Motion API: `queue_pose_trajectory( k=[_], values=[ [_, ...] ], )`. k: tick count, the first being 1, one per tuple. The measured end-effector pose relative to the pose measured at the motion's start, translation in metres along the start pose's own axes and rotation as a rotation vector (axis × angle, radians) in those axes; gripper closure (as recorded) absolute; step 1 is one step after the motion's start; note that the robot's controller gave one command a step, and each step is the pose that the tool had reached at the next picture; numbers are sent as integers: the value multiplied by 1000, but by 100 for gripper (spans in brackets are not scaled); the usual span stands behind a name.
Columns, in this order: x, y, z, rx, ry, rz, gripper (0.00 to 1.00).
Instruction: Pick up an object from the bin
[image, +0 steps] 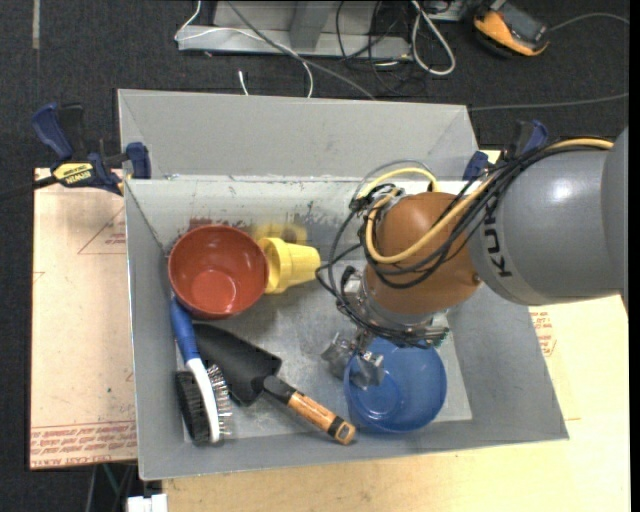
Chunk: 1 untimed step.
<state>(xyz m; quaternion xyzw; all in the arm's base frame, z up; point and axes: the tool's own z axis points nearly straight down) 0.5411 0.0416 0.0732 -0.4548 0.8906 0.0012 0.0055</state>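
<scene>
The gripper (362, 362) is hanging over the left rim of a round blue plastic bowl (412, 396) sitting in the grey metal bin's (290, 140) front right corner; its claw's state cannot be told.

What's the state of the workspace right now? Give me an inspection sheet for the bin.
Surface: grey metal bin, floor scuffed.
Job's things: blue bowl, near right corner, under the gripper.
Clutter: red bowl; yellow cup on its side beside it; blue-handled brush; black scoop with an orange handle.
Grippers: gripper over the blue bowl's left rim.
Cables: yellow and black cables looped over the orange wrist cover.
Surroundings: dark floor, loose leads behind the bin.
</scene>
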Motion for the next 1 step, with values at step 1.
queue_pose_trajectory(
  k=[1],
  values=[
    [0, 0, 0, 0, 0, 1, 100]
  ],
)
